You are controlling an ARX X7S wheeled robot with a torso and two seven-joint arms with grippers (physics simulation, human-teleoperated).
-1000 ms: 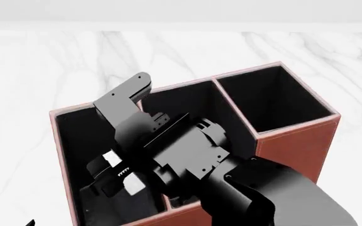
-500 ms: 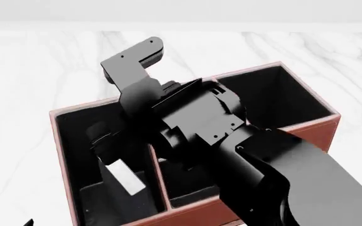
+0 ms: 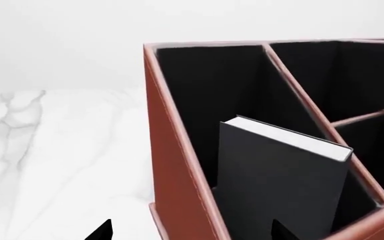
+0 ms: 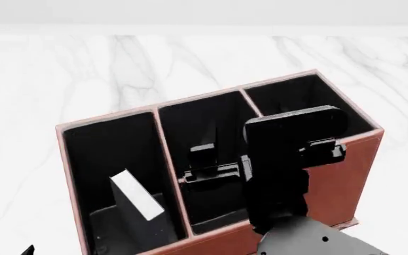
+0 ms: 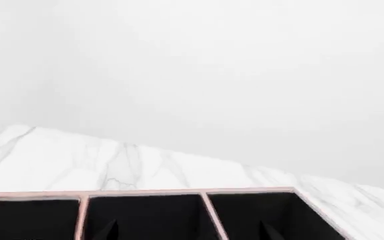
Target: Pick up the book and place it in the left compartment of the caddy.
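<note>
The reddish-brown caddy (image 4: 346,159) stands on the white marble table. The black book (image 4: 136,204), its white page edge up, leans inside the long left compartment (image 4: 108,154), free of both grippers. In the left wrist view the book (image 3: 279,185) stands tilted in that compartment (image 3: 205,95), behind the caddy's side wall (image 3: 178,165). My right gripper (image 4: 207,162) is open and empty above the middle bay; in its own view (image 5: 186,231) the tips are wide apart over the caddy's far rim (image 5: 145,192). My left gripper (image 3: 190,231) is open and empty, outside the caddy's near left corner.
The middle bay has a crossbar (image 3: 359,117). The tall square bay (image 4: 303,106) is at the right. My right arm (image 4: 289,159) hangs over the caddy's front right. The left gripper's tip (image 4: 27,251) shows at the bottom left. Marble table (image 4: 83,69) lies all round.
My right gripper let go of the book, rose out of the left compartment and swung right over the middle bay. The book stayed leaning in the left compartment.
</note>
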